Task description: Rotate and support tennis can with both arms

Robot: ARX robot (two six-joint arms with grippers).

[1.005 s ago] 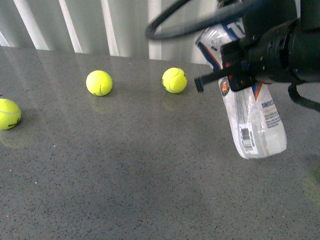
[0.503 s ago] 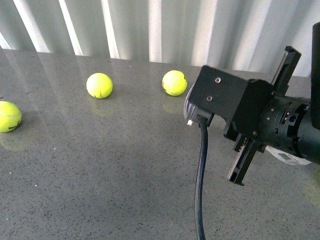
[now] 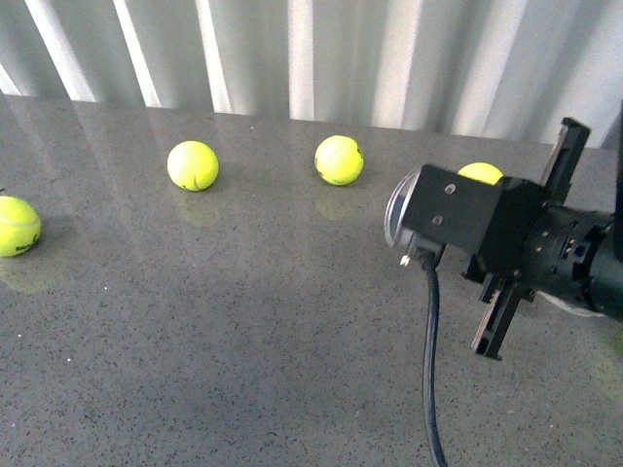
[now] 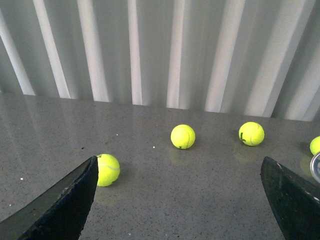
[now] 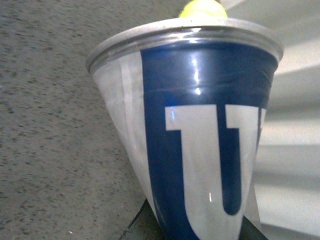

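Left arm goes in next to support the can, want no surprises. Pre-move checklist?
1. Right gripper holds clear plastic tennis can with navy label: ok, can sits between its fingers.
2. Left gripper open: ok, nothing between its fingers.
3. Left gripper supporting can: not ok, apart from it.
4. Can's contents: cannot tell.
5. Approach clear: cannot tell; one yellow tennis ball lies on the grey table beyond the can's metal rim.

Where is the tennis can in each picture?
Front view: tennis can at right, mostly hidden behind the right arm; only its rim shows.
Left wrist view: just a sliver of rim at the frame's edge.
Right wrist view: fills the picture.
Shared landmark: yellow ball beside the rim.
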